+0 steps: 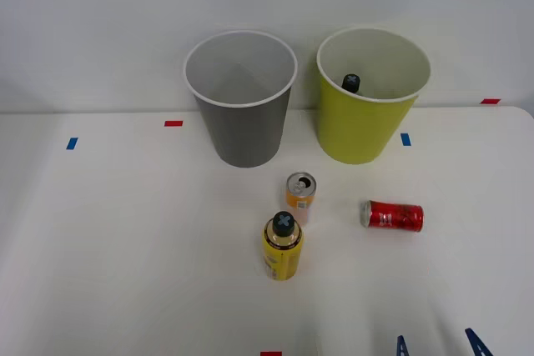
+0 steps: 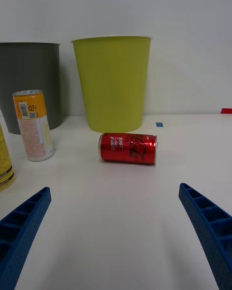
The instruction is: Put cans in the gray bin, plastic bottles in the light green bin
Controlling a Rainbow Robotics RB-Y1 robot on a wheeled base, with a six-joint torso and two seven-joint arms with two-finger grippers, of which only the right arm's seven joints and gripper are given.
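The right end effector (image 2: 116, 237) is spread wide and holds nothing, low over the table (image 1: 125, 248) and pointed at the red can (image 2: 128, 148) lying on its side near the green bin (image 2: 112, 82). The orange can (image 1: 300, 196) and yellow bottle (image 1: 282, 246) stand before the gray bin (image 1: 242, 97); a black cap (image 1: 351, 82) shows inside the green bin.

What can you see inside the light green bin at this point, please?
Inside the light green bin, a black bottle cap shows against the pale inner wall. The bottle's body and the bin's floor are hidden by the near wall.
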